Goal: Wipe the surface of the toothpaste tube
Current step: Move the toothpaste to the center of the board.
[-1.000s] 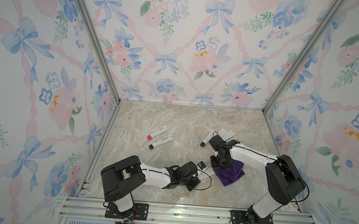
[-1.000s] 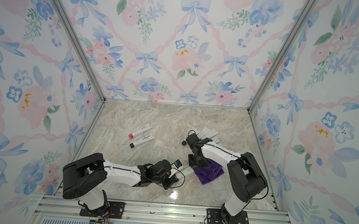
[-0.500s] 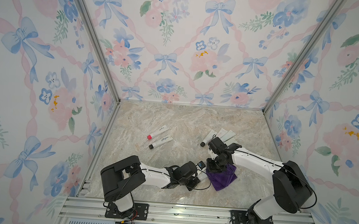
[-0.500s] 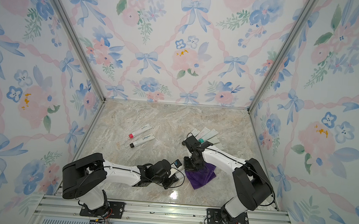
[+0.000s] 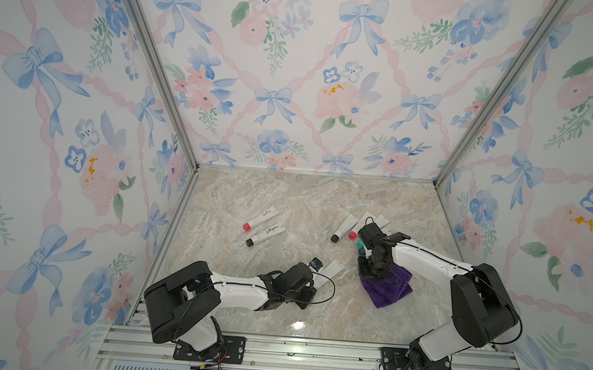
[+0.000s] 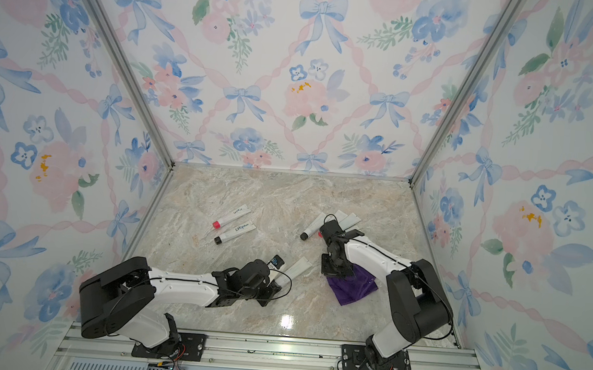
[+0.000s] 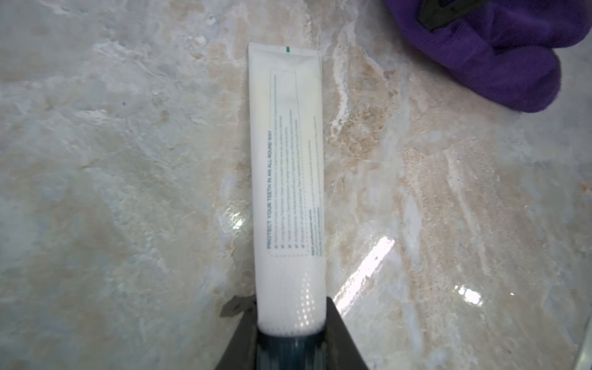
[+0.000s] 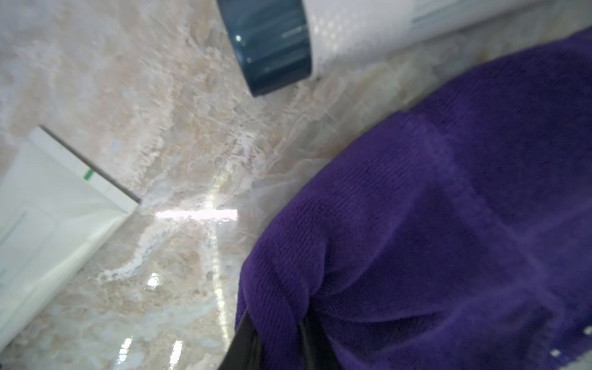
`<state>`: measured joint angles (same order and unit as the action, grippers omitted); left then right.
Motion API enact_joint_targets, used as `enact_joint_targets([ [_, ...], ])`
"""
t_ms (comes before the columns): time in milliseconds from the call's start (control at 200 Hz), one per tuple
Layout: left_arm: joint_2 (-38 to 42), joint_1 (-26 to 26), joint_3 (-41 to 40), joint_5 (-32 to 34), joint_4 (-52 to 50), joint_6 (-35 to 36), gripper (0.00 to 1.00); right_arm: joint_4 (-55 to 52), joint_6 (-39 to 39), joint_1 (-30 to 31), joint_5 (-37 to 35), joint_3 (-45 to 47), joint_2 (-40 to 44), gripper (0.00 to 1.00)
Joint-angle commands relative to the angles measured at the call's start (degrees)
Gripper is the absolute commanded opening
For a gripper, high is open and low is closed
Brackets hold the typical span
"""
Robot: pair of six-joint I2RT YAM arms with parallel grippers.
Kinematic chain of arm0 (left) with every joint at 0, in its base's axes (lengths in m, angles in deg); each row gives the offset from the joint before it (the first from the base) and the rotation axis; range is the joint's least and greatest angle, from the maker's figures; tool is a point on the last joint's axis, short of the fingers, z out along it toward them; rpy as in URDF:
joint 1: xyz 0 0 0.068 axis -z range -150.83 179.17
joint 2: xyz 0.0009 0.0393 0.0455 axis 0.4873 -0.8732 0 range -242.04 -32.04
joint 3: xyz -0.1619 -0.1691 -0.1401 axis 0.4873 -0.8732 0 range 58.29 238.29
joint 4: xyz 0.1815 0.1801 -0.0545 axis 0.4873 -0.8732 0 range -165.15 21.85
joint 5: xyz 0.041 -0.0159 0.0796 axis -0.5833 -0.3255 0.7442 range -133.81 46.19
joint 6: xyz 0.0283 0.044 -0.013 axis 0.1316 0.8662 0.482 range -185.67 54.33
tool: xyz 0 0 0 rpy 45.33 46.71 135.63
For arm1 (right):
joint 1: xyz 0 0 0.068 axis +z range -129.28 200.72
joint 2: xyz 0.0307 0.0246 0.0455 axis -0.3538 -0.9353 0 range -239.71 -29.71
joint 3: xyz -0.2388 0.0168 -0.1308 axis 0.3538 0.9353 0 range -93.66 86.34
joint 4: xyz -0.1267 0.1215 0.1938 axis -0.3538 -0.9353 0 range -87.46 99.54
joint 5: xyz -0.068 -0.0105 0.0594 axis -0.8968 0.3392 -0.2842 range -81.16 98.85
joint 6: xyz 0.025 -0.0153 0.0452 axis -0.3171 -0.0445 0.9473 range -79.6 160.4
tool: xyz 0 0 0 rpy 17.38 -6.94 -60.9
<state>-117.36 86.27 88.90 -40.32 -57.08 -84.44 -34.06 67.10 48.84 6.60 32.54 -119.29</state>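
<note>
A white toothpaste tube (image 7: 288,176) with a dark cap stretches out over the marble, its flat end toward the cloth, also in both top views (image 5: 330,268) (image 6: 298,266). My left gripper (image 7: 291,339) is shut on its cap end, low near the front of the table (image 5: 311,283). My right gripper (image 8: 278,336) is shut on a fold of a purple cloth (image 8: 432,224), which drapes onto the table right of the tube (image 5: 387,292) (image 6: 352,286). The cloth (image 7: 499,57) is apart from the tube; a strip of bare marble lies between them.
Two white tubes (image 5: 260,219) (image 5: 266,234) lie at the middle left of the marble table (image 5: 287,199). Several more tubes (image 5: 343,228) cluster behind the right arm, one with a dark teal cap (image 8: 272,48) close to the cloth. Flowered walls close in three sides.
The right gripper carried the cloth left toward the tube's flat end, then drew it back to the right. The left arm and the tube have moved a little to the left.
</note>
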Motion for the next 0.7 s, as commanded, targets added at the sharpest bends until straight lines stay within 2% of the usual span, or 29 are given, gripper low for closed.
enact_joint_targets([
  [0, 1.82, -2.13, -0.88, 4.39, -3.16, -3.66, 0.27, -3.53, -0.73, 0.15, -2.63, 1.97, 3.93, 0.2],
  [165, 0.11, -7.25, 0.7, 5.14, -4.07, -4.52, 0.28, -3.54, 0.22, 2.21, -2.21, 3.01, 6.41, 0.2],
  [385, -9.83, -11.82, 8.22, 4.61, -4.13, -1.68, 0.28, -2.56, 1.33, 4.82, -2.05, 3.48, 6.74, 0.2],
  [695, -23.29, -13.66, 27.09, 1.58, -4.11, 4.26, 0.28, -2.29, 1.07, 5.36, -1.98, 2.53, 5.46, 0.2],
])
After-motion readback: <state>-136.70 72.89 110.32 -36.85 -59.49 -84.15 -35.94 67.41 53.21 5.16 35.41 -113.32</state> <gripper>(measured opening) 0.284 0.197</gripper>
